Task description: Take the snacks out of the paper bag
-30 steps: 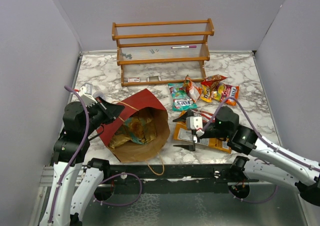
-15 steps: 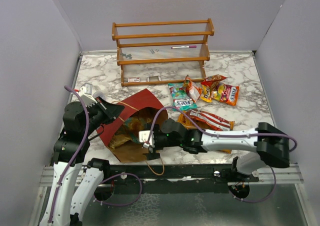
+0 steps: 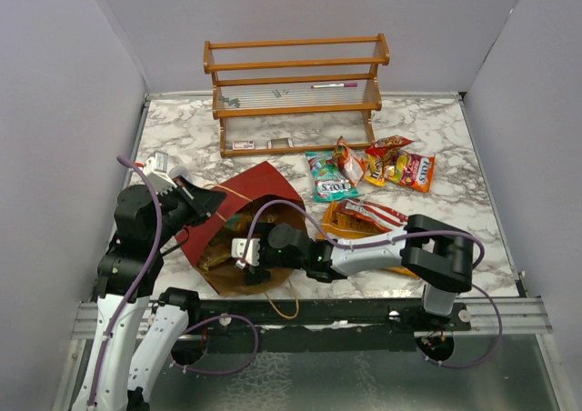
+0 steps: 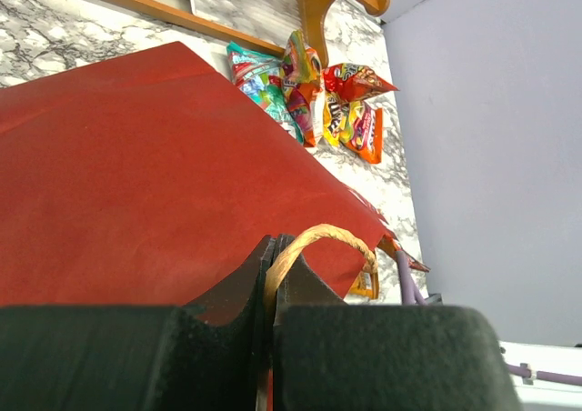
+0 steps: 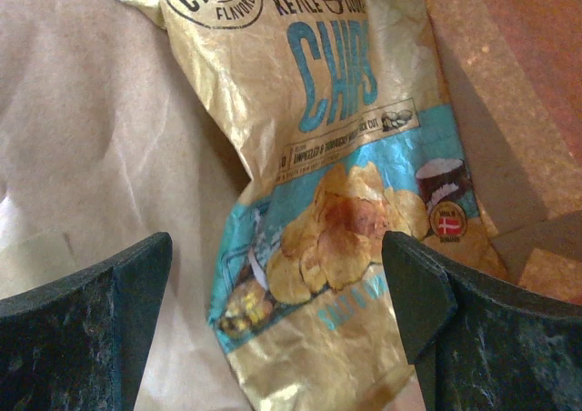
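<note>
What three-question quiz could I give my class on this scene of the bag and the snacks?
1. True or false: the right gripper is shut on the gold chip packet.
2. What does the left gripper pinch? A. the paper bag at its twine handle; B. a spoon; C. a cup.
3. In a few words: where does the teal-green packet lie?

Key: 1. False: its fingers stand open, one on either side of the packet. 2. A. 3. Out on the marble table, outside the bag.
</note>
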`<action>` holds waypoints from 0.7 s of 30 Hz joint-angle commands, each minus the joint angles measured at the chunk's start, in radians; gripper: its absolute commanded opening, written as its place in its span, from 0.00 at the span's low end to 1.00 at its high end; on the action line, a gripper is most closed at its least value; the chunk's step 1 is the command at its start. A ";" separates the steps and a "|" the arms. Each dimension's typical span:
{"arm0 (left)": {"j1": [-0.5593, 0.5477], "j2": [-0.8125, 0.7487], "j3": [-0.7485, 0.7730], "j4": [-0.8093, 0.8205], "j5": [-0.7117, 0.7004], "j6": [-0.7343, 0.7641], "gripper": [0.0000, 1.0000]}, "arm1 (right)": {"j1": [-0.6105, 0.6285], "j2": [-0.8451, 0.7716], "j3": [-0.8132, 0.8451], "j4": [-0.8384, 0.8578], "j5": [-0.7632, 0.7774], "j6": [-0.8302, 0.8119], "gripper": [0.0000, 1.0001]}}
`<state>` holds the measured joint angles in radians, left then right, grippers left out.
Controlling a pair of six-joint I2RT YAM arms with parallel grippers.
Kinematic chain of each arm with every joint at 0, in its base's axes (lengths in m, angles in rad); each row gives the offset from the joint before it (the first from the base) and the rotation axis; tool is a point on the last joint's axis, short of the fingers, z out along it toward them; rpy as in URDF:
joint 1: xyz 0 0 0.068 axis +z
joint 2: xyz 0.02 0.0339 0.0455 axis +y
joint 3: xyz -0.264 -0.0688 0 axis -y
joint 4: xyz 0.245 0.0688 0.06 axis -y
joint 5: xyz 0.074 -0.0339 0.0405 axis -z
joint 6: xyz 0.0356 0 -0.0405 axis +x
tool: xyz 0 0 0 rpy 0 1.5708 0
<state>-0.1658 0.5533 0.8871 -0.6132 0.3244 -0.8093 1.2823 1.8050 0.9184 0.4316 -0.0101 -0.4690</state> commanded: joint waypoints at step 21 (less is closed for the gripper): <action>0.002 -0.012 -0.016 0.009 -0.007 0.012 0.00 | 0.018 0.115 0.158 -0.001 0.045 -0.007 0.14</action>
<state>-0.1658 0.5510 0.8761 -0.6147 0.3241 -0.8085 1.2926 2.0075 1.0798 0.4541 0.0582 -0.5301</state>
